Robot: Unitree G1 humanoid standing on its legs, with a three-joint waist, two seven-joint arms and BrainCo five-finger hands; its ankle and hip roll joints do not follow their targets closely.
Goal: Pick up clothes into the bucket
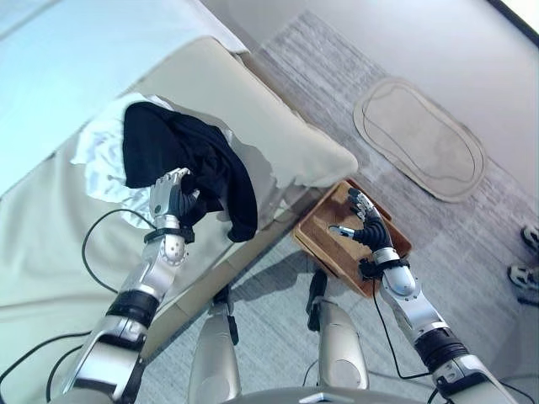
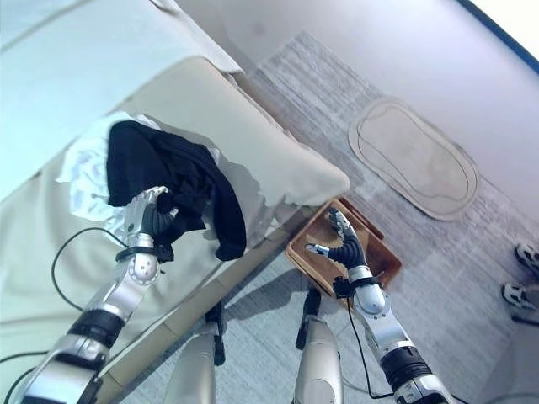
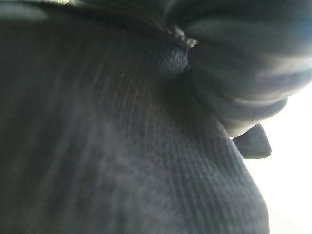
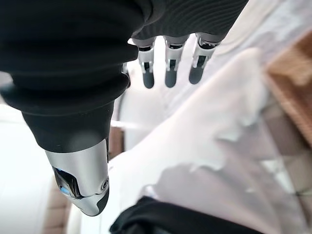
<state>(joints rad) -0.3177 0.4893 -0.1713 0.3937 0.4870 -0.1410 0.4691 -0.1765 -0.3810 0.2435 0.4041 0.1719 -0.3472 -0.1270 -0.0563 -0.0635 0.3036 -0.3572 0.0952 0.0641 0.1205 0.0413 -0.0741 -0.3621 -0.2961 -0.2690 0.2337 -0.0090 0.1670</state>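
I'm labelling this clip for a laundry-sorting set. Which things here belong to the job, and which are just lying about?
Belongs to the job:
black garment, gripped by the left hand
white garment under it
wooden bin, below the open right hand

Just lying about:
beige bed
oval rug
person's shoes

From my head cameras I get bright, even daylight; soft shadows fall on the carpet [image 1: 278,278] below the bed [image 1: 278,126]. My left wrist feed is dim, blurred black garment [image 3: 122,146], white glare alongside. The right hand [image 4: 168,68] sits sharp against a washed-out, unfocused background.
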